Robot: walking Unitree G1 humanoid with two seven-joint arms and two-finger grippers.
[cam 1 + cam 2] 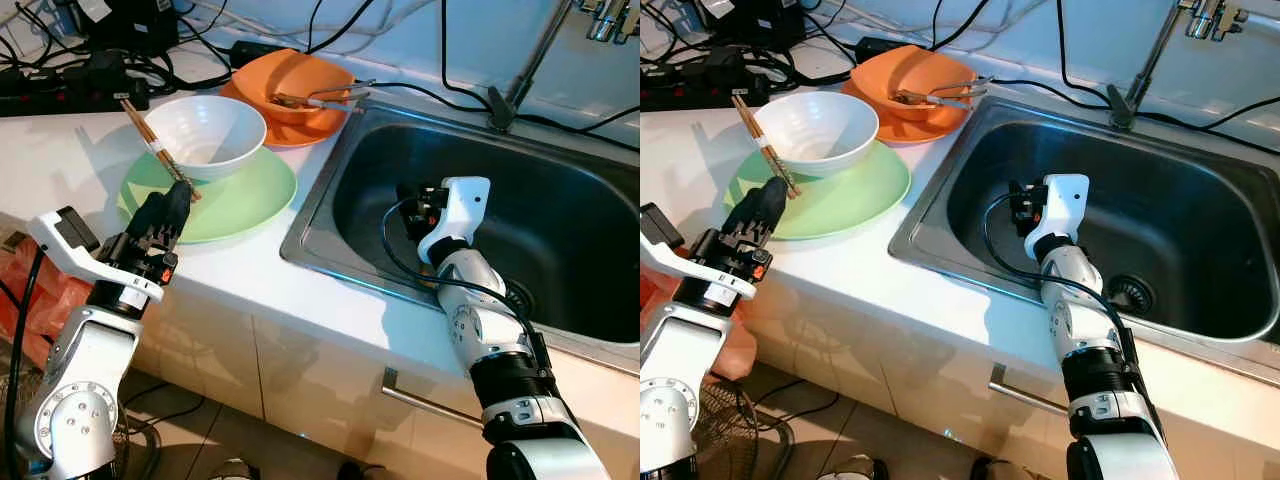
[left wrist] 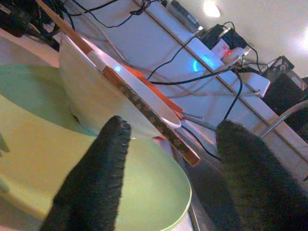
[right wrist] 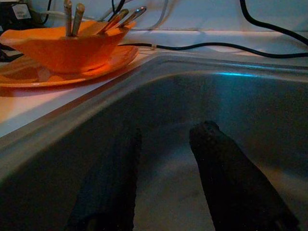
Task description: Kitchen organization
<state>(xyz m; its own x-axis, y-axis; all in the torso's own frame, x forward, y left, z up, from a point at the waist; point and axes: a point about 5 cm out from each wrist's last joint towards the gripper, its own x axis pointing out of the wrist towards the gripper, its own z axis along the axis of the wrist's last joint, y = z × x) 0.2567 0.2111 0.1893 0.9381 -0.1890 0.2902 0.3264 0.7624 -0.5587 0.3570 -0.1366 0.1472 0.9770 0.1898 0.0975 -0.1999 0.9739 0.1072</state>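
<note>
A white bowl sits on a green plate on the counter, with a pair of brown chopsticks lying across the bowl's rim. My left gripper is at the plate's near edge, open. The chopsticks' near end lies between its fingers, which are not touching it. Behind stands an orange bowl on an orange plate, with metal utensils in the bowl. My right gripper is open and empty, at about counter height over the steel sink.
A black power strip and several cables run along the back of the counter. The faucet base rises behind the sink, whose drain is beside my right arm. A drawer handle is below the counter edge.
</note>
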